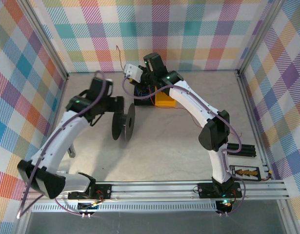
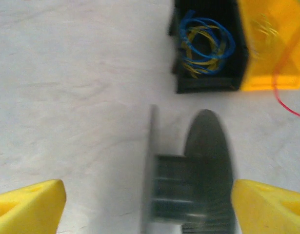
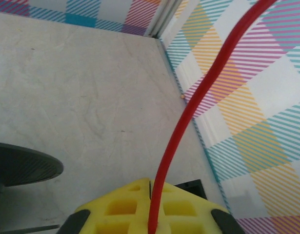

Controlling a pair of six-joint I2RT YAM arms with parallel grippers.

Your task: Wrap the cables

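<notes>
Pinching the red cable [image 3: 198, 97] between closed yellow fingers, the right gripper [image 3: 150, 209] sits at the back of the table [image 2: 67, 97], near the plaid wall [image 3: 247, 122]. The cable comes out of the seam between the fingers and runs up and to the right across the wall pattern, out of the top of the right wrist view. From the top camera a thin red end rises from that gripper against the back wall.

The left gripper [image 2: 149, 204] is open, with its yellow fingertips [image 2: 28, 204] wide apart at the bottom corners of the left wrist view. A black spool [image 2: 189, 180] stands on its edge between them and is blurred. Cannot tell if either fingertip touches it.

Behind the spool is a black bin [image 2: 208, 85] holding loose loops of blue and yellow cables [image 2: 206, 44]. A yellow bin [image 2: 271, 80] touches its right side. Another stretch of red cable curves over the table just beside the yellow bin, right of the spool. No cable visible on the spool core.
</notes>
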